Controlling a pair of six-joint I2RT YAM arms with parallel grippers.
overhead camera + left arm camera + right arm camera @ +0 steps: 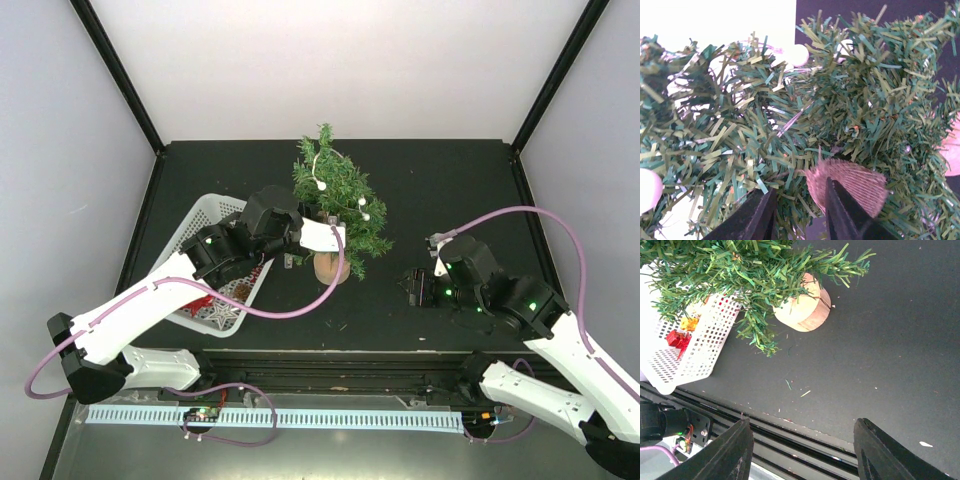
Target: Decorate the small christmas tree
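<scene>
Tree [338,195] stands mid-table, at 10 o'clock from the right gripper [413,287], whose jaws are spread and empty. Left gripper [800,189] is slightly parted at a burlap ornament [857,182], possibly touching it. The tree looks light and tippy with soft branches, so I would steady it by the wooden base [330,268].

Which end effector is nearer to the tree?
Left. The left end effector is among the branches of the tree; the right end effector is apart, off to its right.
</scene>
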